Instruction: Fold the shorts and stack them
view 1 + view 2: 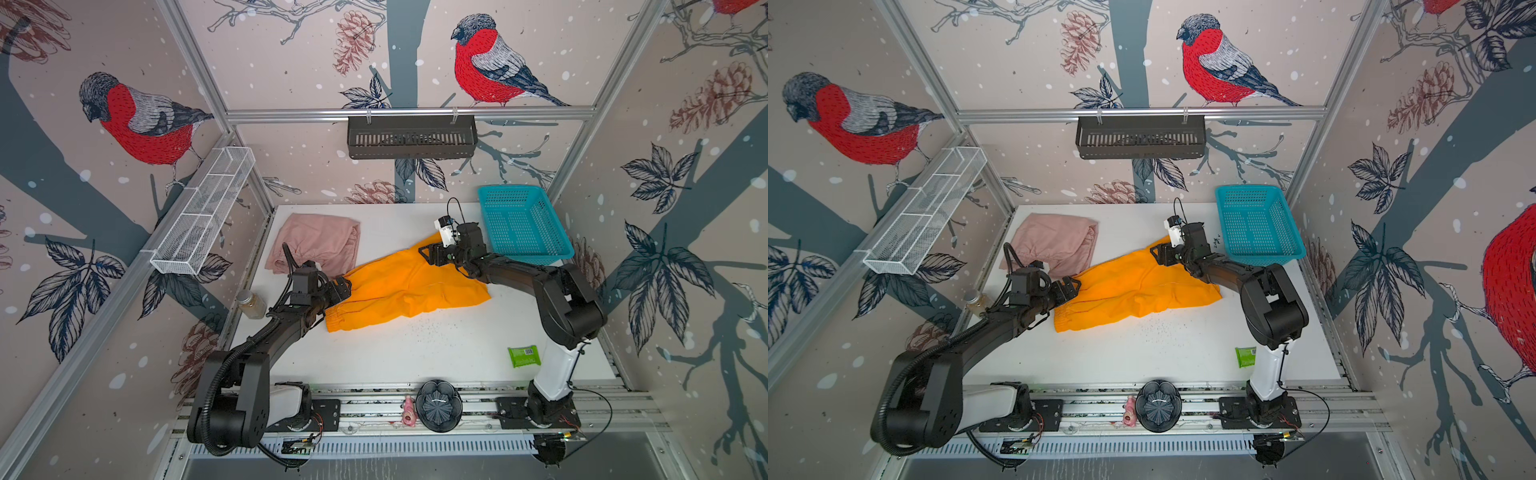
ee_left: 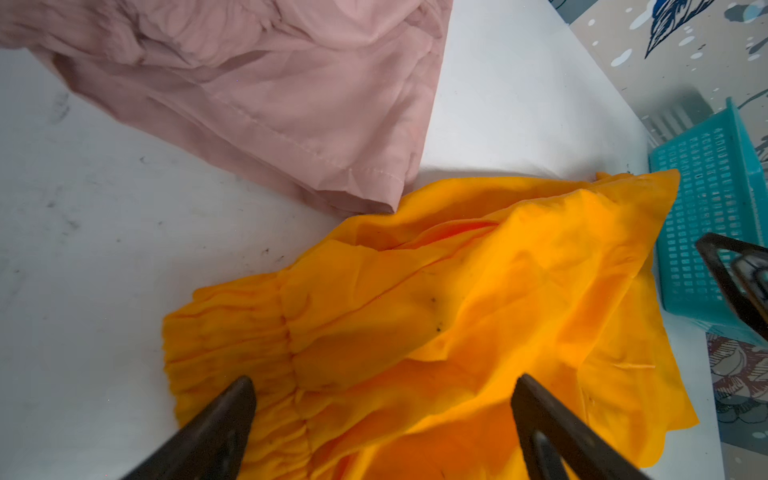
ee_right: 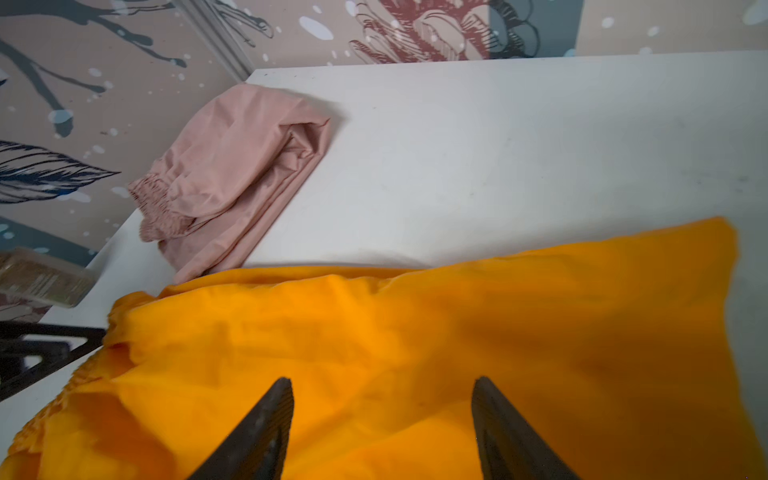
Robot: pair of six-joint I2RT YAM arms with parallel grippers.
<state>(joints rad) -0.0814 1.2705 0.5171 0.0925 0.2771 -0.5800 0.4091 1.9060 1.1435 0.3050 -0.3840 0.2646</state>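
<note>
A: Where were the orange shorts [image 1: 405,286]?
B: Spread out in the middle of the table [image 1: 436,353]. The pink shorts [image 1: 316,243] lay folded at ten o'clock, just beside them.
A: And the grippers?
B: The left gripper [image 2: 384,378] was wide open over the waistband at nine o'clock. The right gripper [image 3: 382,379] was open too, at one o'clock, holding nothing.

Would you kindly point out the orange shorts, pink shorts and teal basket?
orange shorts [image 1: 399,291]: in a top view, fabric middle.
pink shorts [image 1: 318,241]: in a top view, fabric middle.
teal basket [image 1: 536,257]: in a top view, near wall.
</note>
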